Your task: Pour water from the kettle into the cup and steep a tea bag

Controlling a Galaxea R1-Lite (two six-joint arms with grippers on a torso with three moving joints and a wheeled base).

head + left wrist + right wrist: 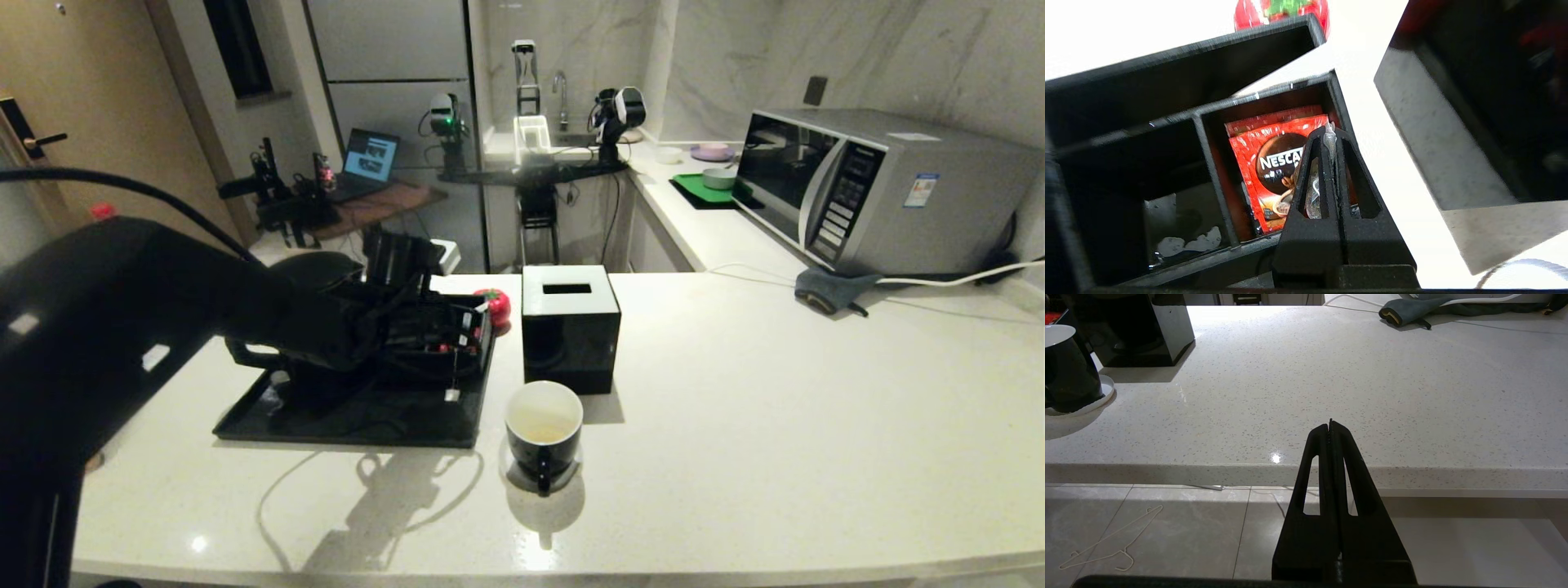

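My left gripper (467, 327) hovers over a black compartment box (1208, 110) on the black tray (359, 425), shut on the tea bag (1329, 139). The greyish-white pouch pokes out between the fingertips. Its string hangs down with the white tag (451, 395) just above the tray. The black cup (544, 429) stands to the right of the tray on a saucer, holding pale yellowish water (539, 431). The kettle (245, 355) sits on the tray's left, mostly hidden behind my left arm. My right gripper (1330, 424) is shut and empty, low in front of the counter edge.
A black tissue box (569, 327) stands right behind the cup. Red Nescafe packets (1274, 163) fill the compartment under my left gripper. A red tomato-shaped object (495, 304) lies behind the box. A microwave (882, 188) and a grey cloth (829, 290) are at the far right.
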